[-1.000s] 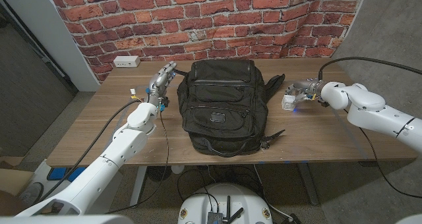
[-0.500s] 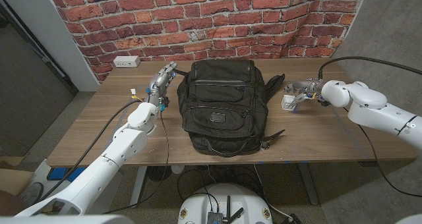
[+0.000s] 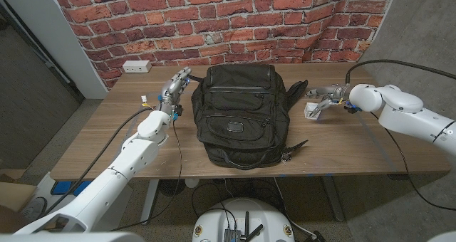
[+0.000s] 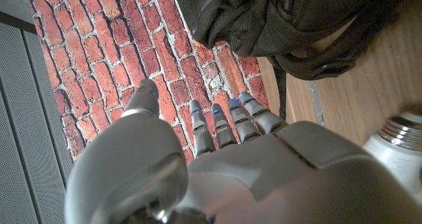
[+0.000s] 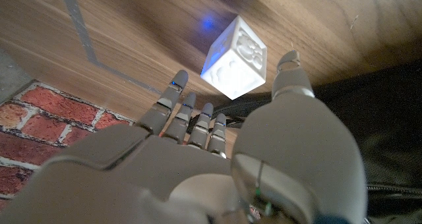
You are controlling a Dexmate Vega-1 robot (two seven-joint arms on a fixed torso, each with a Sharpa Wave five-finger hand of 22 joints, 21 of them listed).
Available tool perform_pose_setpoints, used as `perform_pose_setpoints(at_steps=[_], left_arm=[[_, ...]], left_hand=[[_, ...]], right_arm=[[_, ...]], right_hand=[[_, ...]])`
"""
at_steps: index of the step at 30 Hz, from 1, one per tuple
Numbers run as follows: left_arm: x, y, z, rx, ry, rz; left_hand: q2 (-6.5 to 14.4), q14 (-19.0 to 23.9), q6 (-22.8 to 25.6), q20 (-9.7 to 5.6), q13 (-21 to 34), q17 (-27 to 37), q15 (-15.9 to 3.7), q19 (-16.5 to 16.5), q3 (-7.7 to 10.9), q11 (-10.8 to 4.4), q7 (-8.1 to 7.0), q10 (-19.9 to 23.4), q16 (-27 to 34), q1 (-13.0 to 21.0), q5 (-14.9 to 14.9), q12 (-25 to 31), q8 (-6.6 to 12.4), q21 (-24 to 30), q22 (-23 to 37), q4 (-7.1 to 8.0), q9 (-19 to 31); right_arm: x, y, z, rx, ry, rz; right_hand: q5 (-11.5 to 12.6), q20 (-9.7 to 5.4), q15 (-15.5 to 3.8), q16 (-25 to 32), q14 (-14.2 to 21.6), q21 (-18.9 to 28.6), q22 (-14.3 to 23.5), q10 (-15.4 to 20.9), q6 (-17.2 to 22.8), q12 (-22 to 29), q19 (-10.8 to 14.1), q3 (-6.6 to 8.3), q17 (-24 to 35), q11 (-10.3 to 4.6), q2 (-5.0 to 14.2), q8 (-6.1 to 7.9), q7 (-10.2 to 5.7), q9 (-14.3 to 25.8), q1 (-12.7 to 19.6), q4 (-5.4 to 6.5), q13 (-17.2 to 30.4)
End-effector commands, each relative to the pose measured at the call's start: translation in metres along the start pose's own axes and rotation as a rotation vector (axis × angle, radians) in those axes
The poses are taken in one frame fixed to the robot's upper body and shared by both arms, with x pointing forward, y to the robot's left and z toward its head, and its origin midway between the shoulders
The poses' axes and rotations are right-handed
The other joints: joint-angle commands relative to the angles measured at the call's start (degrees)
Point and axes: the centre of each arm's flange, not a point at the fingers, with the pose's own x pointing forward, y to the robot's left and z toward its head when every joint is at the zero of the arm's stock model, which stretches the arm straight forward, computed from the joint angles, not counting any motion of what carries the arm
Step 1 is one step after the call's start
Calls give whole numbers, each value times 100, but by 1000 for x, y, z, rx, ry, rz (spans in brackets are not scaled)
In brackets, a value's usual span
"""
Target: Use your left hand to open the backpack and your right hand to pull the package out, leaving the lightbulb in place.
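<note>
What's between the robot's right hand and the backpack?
In the head view, a small white box sits on the table between the right hand and the backpack.

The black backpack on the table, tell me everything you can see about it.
The backpack is black woven fabric, lying on the wooden table between the two hands, top end toward the brick wall. Its zippers look closed. A front pocket carries a small rectangular patch, and straps trail out on its right side. The left hand hovers close beside it, contact unclear.
</note>
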Motion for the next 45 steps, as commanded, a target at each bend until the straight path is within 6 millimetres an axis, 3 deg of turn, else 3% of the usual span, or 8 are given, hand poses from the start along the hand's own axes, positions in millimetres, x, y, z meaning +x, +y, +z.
perform_pose_setpoints(at_steps=[1, 12, 24, 45], left_arm=[[-4, 4, 0, 26, 8, 9], [-4, 7, -1, 48, 9, 9], [-4, 15, -6, 47, 15, -6], [6, 31, -9, 74, -31, 19]], left_hand=[[23, -46, -44, -480, 14, 3, -90, -36, 5, -12, -18, -22, 2, -44, -22, 13, -24, -2, -1, -2, -1], [47, -269, -330, -461, 15, 6, -91, -325, -27, -40, -33, -135, -19, -193, -33, -12, -74, -44, 3, 43, 0], [147, -499, -607, -456, 17, 18, -69, -442, -37, 44, -114, -316, -20, -387, -40, -30, -75, -21, 6, 116, 1], [289, -585, -791, -469, 18, 37, -78, -407, -52, 96, -113, -429, 15, -683, -35, -22, -69, 25, 7, 254, -3]], right_arm=[[-7, -7, -4, 45, -14, -36], [-11, -9, -11, 153, 2, -98], [-14, -12, -12, 249, 17, -155], [-6, -8, -3, 515, 2, -317]], right_hand=[[50, 16, -4, 34, -38, -23, -4, -47, -50, 21, -19, 1, 5, -9, 20, -5, -4, 15, -68, 22, 2], [46, 1, -80, 74, -55, -166, -9, 40, -19, 81, -179, -21, -53, -10, 98, 45, 8, 5, -222, 93, -69], [18, -103, -137, 137, -50, -261, -11, 118, 59, 109, -10, -94, -138, 9, 333, 101, 64, -5, -713, 347, -199], [-20, -221, -239, 204, 65, -340, -11, 367, 355, 175, 187, -81, -239, 0, 554, 191, 89, -19, -898, 409, -330]])
